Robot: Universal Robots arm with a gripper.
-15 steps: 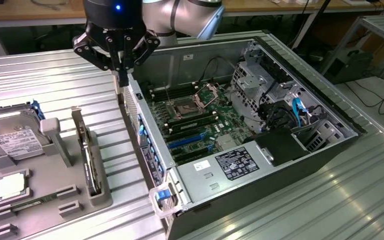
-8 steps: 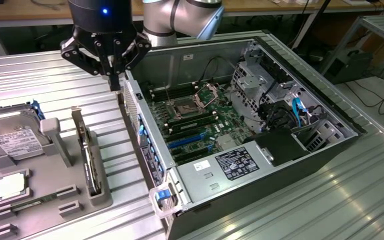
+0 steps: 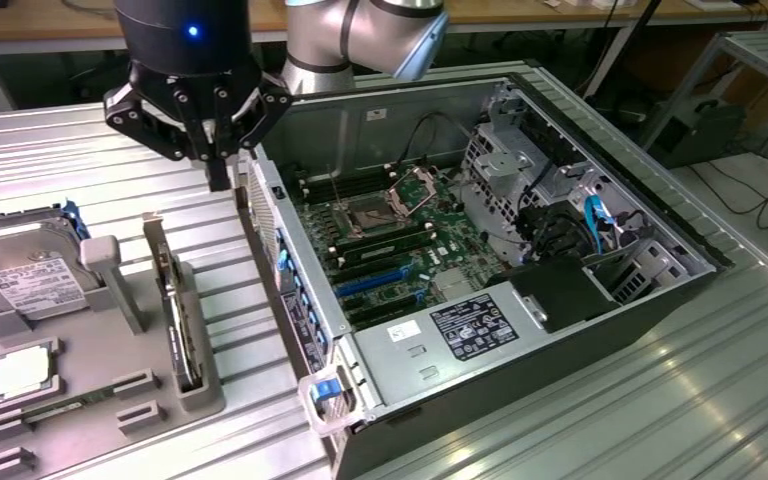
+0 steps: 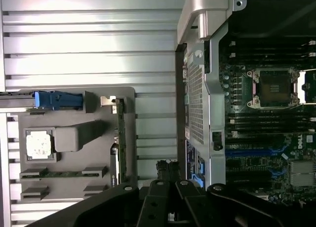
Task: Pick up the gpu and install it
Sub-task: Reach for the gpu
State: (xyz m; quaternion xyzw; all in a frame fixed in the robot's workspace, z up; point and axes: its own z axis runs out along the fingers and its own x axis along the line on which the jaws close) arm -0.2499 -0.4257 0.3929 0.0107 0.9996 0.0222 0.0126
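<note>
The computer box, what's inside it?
A green motherboard with a processor socket, blue slots and a labelled power supply. Whatever lies beneath the power supply is hidden.

The gripper is hanging over the ribbed metal tabletop, just beside the outer wall of the open computer case and near the far end of the grey holder. The gpu is standing on edge in a slot of that holder, apart from the gripper. The hard drive is lying on the holder toward the exterior view's left.
</note>
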